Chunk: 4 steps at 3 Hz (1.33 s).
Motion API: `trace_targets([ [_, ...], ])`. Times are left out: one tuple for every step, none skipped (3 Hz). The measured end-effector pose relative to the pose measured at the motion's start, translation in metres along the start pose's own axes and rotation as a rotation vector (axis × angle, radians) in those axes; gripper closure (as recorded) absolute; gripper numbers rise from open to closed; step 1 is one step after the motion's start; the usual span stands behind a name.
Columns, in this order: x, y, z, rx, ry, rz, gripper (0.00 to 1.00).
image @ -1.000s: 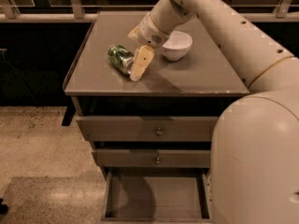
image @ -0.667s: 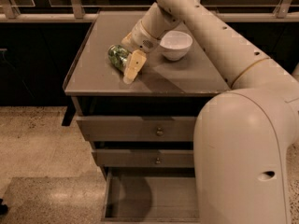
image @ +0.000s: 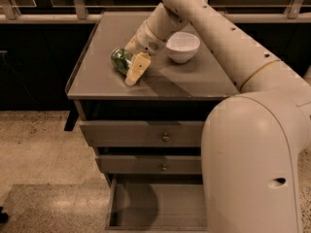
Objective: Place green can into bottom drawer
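The green can (image: 120,59) lies on its side on the left part of the cabinet top (image: 194,81). My gripper (image: 127,73) is down at the can's right side, with its cream tip touching or nearly touching the top just in front of the can. The right end of the can is hidden behind the gripper. The bottom drawer (image: 155,207) is pulled open below, and its plank floor shows nothing in it.
A white bowl (image: 182,46) stands on the cabinet top, right of the gripper. Two upper drawers (image: 141,133) with small knobs are shut. My large arm covers the right side of the view and part of the open drawer.
My gripper has shifted a little to the left, closer against the can. The can has shifted slightly to the left, and the bowl lies where it was.
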<state>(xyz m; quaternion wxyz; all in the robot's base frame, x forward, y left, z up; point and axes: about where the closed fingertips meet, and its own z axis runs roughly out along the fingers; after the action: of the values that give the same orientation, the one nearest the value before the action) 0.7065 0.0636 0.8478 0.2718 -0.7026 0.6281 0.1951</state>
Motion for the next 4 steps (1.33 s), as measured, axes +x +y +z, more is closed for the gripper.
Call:
trace_targets([
  [0.0,0.0,0.0001,0.0,0.0,0.0,0.42],
  [0.0,0.0,0.0001,0.0,0.0,0.0,0.65],
  [0.0,0.0,0.0002,0.0,0.0,0.0,0.89],
  [0.0,0.0,0.0002,0.0,0.0,0.0,1.0],
])
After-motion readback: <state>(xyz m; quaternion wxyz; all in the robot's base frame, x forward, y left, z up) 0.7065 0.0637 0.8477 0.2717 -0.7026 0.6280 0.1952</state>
